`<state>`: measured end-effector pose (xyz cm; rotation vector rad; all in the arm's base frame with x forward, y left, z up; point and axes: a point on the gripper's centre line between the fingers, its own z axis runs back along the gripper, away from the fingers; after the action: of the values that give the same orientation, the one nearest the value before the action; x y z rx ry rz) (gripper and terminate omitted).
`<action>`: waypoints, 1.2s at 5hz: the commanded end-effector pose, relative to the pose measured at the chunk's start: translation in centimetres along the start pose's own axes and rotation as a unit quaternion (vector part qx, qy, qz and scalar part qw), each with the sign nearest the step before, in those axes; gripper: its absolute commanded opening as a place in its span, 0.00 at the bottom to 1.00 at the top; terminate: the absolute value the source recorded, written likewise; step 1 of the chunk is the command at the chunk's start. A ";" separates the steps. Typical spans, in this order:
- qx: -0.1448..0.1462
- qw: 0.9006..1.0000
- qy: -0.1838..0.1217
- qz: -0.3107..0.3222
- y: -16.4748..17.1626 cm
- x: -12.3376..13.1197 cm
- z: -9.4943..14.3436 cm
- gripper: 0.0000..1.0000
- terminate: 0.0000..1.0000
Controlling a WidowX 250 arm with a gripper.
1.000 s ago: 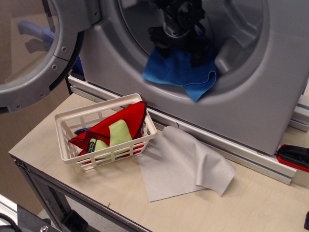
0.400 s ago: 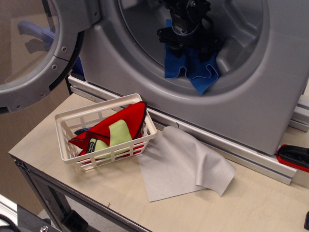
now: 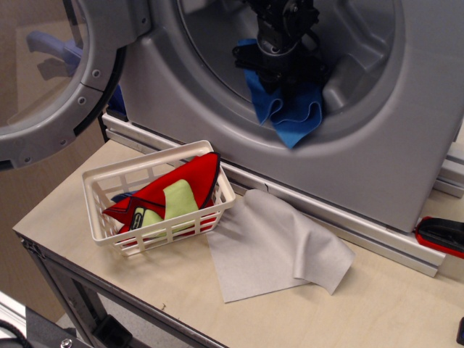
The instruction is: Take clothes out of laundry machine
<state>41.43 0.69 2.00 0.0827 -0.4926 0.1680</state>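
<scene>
The laundry machine (image 3: 406,123) is a silver-grey front-loader with its round door (image 3: 51,80) swung open to the left. My black gripper (image 3: 279,65) is at the lower rim of the drum opening, shut on the bright blue cloth (image 3: 290,112). The cloth is bunched under the gripper and hangs down over the drum's rim, lifted off the drum floor. The fingertips are hidden by the cloth and the gripper body.
A white basket (image 3: 98,196) holding red and green cloths (image 3: 170,192) stands on the wooden table's left part. A pale grey cloth (image 3: 272,246) lies flat in front of the machine. A red and black object (image 3: 442,235) sits at the right edge.
The blue cloth lay spread wide over the drum rim; it has been gathered and pulled up into a narrower hanging bunch. My gripper has shifted slightly right and up with it.
</scene>
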 end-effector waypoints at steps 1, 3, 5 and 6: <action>0.073 0.996 0.044 0.000 -1.1 -2.0 9.2 0.00 0.00; 0.129 0.988 0.078 0.014 0.0 -4.8 13.7 0.00 0.00; 0.092 0.979 0.100 -0.149 6.8 -7.7 12.5 0.00 0.00; 0.046 0.954 0.122 -0.269 9.2 -8.6 11.9 0.00 0.00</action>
<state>25.37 7.44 6.42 0.2571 -0.1472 -0.3606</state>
